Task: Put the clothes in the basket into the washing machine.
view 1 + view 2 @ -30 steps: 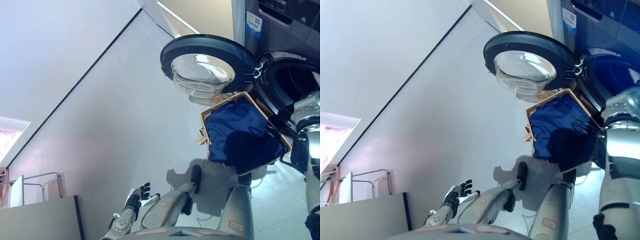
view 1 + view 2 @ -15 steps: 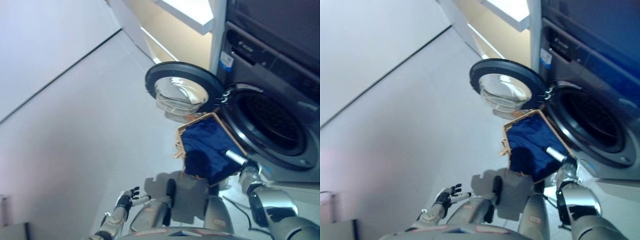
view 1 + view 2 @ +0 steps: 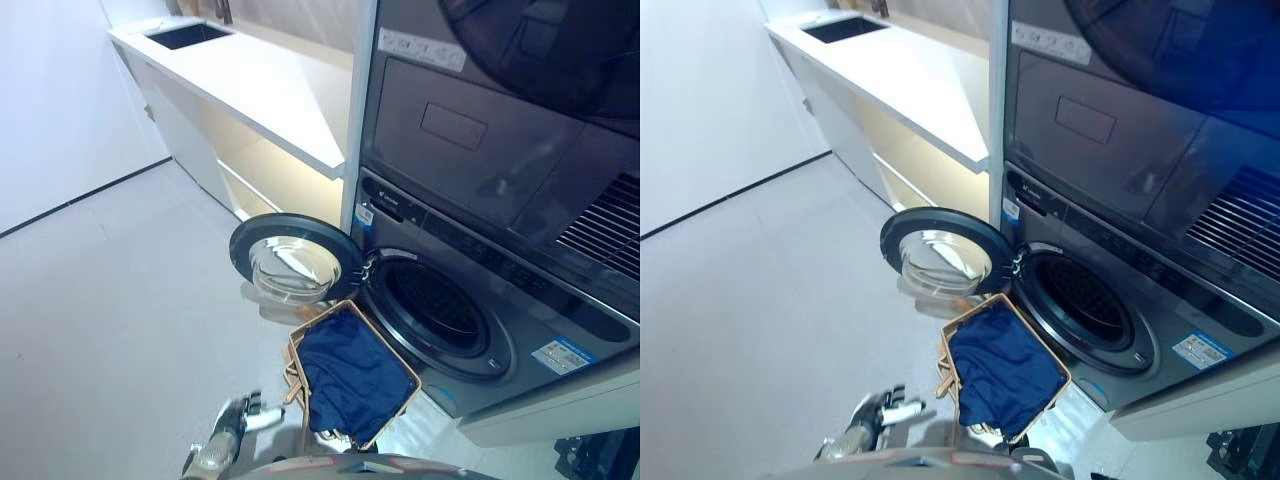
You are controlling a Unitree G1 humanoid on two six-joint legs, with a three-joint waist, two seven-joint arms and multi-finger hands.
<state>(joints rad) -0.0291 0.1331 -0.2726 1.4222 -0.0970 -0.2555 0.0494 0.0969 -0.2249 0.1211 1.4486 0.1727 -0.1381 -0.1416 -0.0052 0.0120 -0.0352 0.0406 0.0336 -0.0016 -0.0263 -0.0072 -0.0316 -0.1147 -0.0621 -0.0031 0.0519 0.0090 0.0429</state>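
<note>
A tan wicker basket (image 3: 296, 356) stands on the floor in front of the washing machine (image 3: 470, 250), filled with dark blue clothes (image 3: 350, 375). The machine's round door (image 3: 290, 262) hangs open to the left and the drum opening (image 3: 435, 310) is dark. My left hand (image 3: 240, 415) shows at the bottom edge, left of the basket, fingers spread and empty. The basket also shows in the right eye view (image 3: 952, 346). My right hand is out of view.
A white counter (image 3: 250, 85) with a dark sink (image 3: 190, 35) runs along the wall to the left of the machine. A second appliance (image 3: 520, 60) is stacked above the washing machine. Grey floor (image 3: 110, 300) spreads to the left.
The camera has swung up and back, so the whole machine and counter now show. My right arm, which was by the basket, has left the view. The basket stays in front of the drum.
</note>
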